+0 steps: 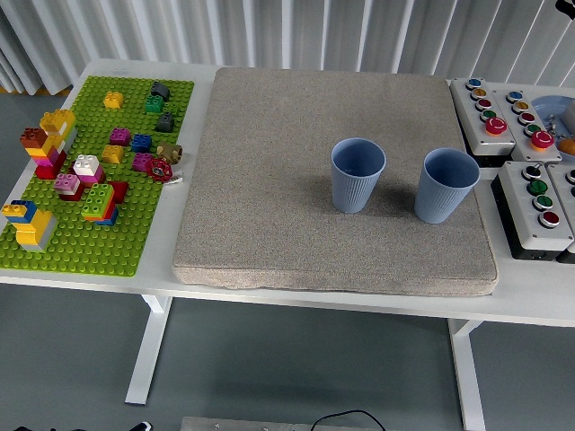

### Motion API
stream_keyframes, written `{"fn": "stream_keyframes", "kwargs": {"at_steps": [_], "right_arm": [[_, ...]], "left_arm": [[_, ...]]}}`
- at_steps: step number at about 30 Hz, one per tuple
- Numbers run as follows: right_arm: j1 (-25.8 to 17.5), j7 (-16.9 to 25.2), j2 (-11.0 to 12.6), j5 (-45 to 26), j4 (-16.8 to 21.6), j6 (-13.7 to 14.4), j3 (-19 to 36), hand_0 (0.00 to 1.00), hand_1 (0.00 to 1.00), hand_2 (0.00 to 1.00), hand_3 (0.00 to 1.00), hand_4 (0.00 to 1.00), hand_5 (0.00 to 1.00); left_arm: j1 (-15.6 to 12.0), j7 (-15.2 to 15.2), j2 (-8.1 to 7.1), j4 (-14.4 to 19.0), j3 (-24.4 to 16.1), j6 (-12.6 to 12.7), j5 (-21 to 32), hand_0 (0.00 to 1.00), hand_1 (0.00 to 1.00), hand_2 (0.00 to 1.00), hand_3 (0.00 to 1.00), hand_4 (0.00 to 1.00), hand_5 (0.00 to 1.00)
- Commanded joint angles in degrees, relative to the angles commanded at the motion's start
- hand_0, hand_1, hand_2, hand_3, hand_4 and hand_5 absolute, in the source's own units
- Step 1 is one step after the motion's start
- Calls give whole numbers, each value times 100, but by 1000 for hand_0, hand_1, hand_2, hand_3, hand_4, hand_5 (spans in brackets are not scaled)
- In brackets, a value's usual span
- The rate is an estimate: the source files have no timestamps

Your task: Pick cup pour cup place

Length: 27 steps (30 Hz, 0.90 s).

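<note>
Two blue ribbed cups stand upright on the grey mat [269,180]. One cup [358,175] sits near the mat's middle. The other cup [446,185] stands to its right, close to the mat's right edge. A small gap separates them. I cannot see into either cup well enough to tell what it holds. A bit of my right hand shows at the top right corner of the head view.
A green baseplate [81,242] with several coloured bricks lies at the left of the white table. Grey button boxes [503,117] with coloured buttons sit at the right edge. A bit of my right hand shows at the top right corner.
</note>
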<state>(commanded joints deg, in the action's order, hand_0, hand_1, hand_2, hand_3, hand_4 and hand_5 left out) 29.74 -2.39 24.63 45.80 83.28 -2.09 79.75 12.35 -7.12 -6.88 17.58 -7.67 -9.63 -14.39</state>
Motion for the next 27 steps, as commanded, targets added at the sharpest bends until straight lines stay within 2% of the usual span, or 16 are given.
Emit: {"fn": "stream_keyframes", "kwargs": {"at_steps": [4,8,27], "right_arm": [[23,23,-106,-618,-155,-221,-61,919,869,960,927,877,635],[49,35,-147,-810,-220,-289,-147,908,863,954,921,881,637],[46,33,-124,-540,-180,-207,-286,911,861,953,916,871,615]], "left_arm": [[14,-9,9,0,-17,-4,-28,784,817,829,761,502,998],[23,-16,8,0,-31,-9,-47,784,817,829,761,502,998],[22,-32,2,0,-49,-13,-71,783,817,829,761,499,998]]}}
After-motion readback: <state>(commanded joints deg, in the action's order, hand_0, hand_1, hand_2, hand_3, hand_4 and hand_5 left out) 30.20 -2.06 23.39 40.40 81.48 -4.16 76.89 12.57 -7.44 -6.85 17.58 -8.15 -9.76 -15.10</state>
